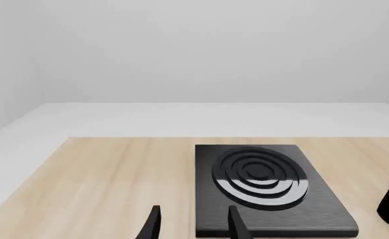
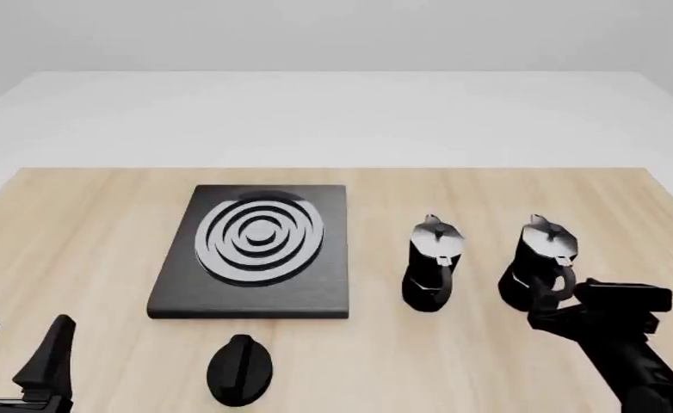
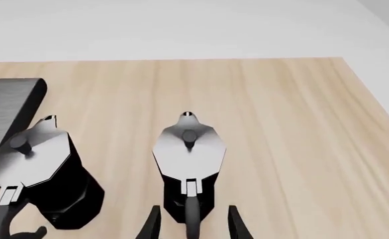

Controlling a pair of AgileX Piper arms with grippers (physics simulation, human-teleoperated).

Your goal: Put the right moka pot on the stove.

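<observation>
The right moka pot, black with a silver lid, stands upright on the table at the right. In the right wrist view it sits straight ahead, its loop handle between my fingers. My right gripper is open, one finger on either side of the handle, not closed on it. The stove, a black slab with a silver ring burner, lies left of centre and also shows in the left wrist view. My left gripper is open and empty at the near left, short of the stove.
A second black-and-silver moka pot stands between the stove and the right pot, close to both. A black oval knob lies in front of the stove. The wooden table ends at a white floor behind.
</observation>
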